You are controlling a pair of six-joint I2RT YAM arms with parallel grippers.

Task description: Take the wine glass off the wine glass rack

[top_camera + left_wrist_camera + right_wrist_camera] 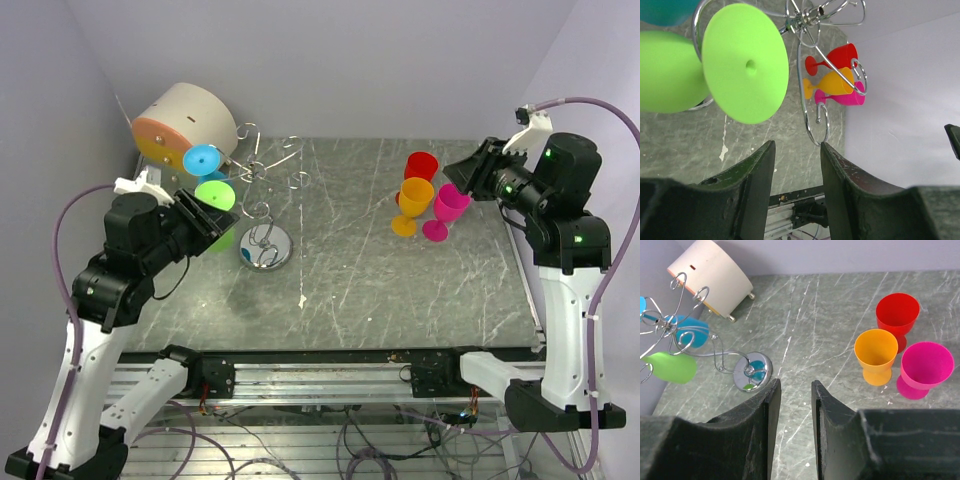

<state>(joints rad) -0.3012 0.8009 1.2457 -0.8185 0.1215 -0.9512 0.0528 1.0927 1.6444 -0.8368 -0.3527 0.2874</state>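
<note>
Top view, near the left edge of the table (400, 300): the left gripper (220, 217) covers the middle of the green wine glass (214, 191); whether they touch cannot be told. Left wrist view: the green glass's bowl is cut by the left edge, and the blue wine glass (665, 10) by the top edge. Right wrist view: the wine glass rack (755, 372) runs off the left edge.

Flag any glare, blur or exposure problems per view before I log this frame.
Top external: even light, soft shadows, only the wine glass rack base mirror-shiny. Left wrist: green wine glass looms large yet sharp; left gripper dark, little detail. Right wrist: table and orange glass crisp; right gripper equally dark.
</note>
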